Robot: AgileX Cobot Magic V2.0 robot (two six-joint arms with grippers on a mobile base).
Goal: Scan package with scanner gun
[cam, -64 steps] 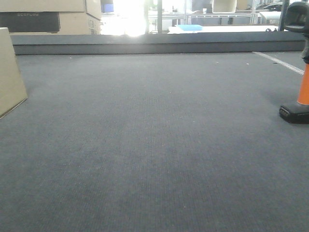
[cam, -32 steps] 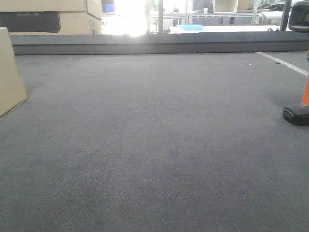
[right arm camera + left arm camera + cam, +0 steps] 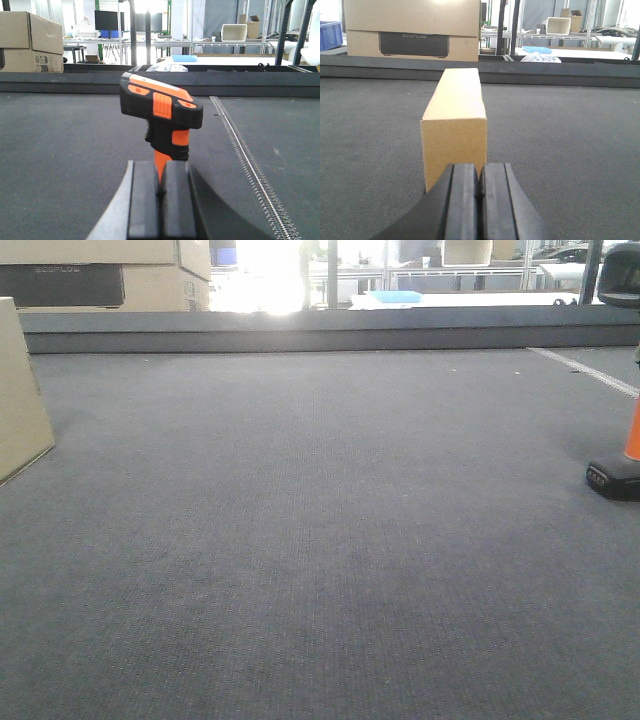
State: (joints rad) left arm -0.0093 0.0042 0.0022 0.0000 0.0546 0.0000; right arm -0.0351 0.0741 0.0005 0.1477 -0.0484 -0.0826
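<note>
Left gripper (image 3: 480, 175), jaws pressed together and empty, faces the package (image 3: 455, 125), a plain tan box standing on edge on the grey bench (image 3: 570, 145). Right gripper (image 3: 161, 182), jaws likewise closed, sits just before the upright black-and-orange scanner gun (image 3: 162, 107); contact unclear.

The package (image 3: 20, 390) stands at the left edge of the surface (image 3: 320, 540). The scanner gun (image 3: 618, 472) stands upright at the right edge, well apart from it. A ledge (image 3: 320, 330) runs along the far side, and stacked cartons (image 3: 100, 275) sit beyond it at far left. The package is just beyond the left tool (image 3: 480, 175), its length running away. The scanner gun is just beyond the right tool (image 3: 161, 172), with a strip (image 3: 250, 165) to its right.
</note>
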